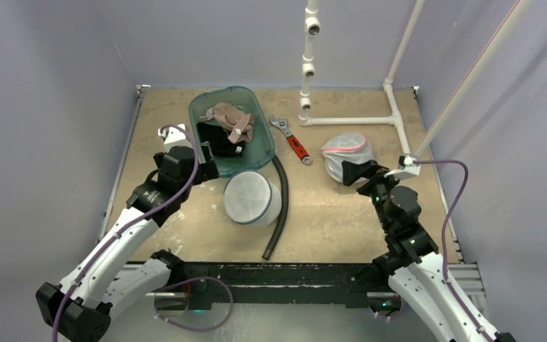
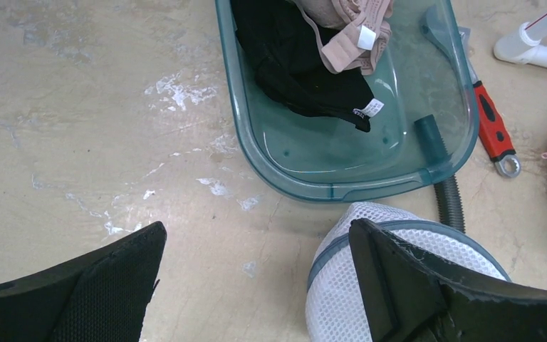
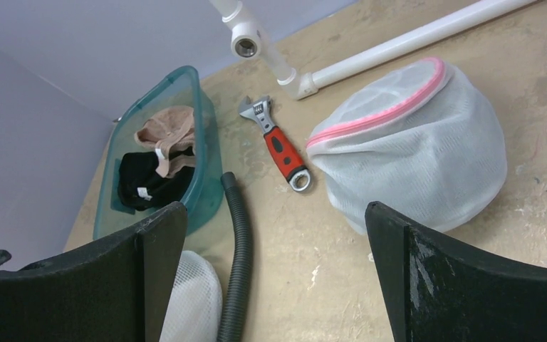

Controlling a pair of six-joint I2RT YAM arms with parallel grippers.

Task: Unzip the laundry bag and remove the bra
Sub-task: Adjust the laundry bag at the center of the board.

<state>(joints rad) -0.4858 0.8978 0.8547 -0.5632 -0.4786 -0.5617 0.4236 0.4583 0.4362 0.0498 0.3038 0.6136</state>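
A white mesh laundry bag with a pink zipper (image 1: 347, 152) sits at the right, zipped shut; it also shows in the right wrist view (image 3: 413, 142). A second white mesh bag with a grey-blue zipper (image 1: 251, 198) stands mid-table and shows in the left wrist view (image 2: 335, 292). A beige bra (image 1: 229, 120) and a black bra (image 1: 217, 139) lie in a teal bin (image 1: 263, 153). My left gripper (image 1: 210, 168) is open and empty beside the grey-zip bag (image 2: 256, 249). My right gripper (image 1: 360, 173) is open and empty just short of the pink-zip bag (image 3: 274, 235).
A red-handled wrench (image 1: 292, 141) lies between the bin and the pink-zip bag. A black ribbed hose (image 1: 279, 214) runs from the bin toward the front edge. White PVC pipes (image 1: 349, 120) stand along the back and right. Grey walls enclose the table.
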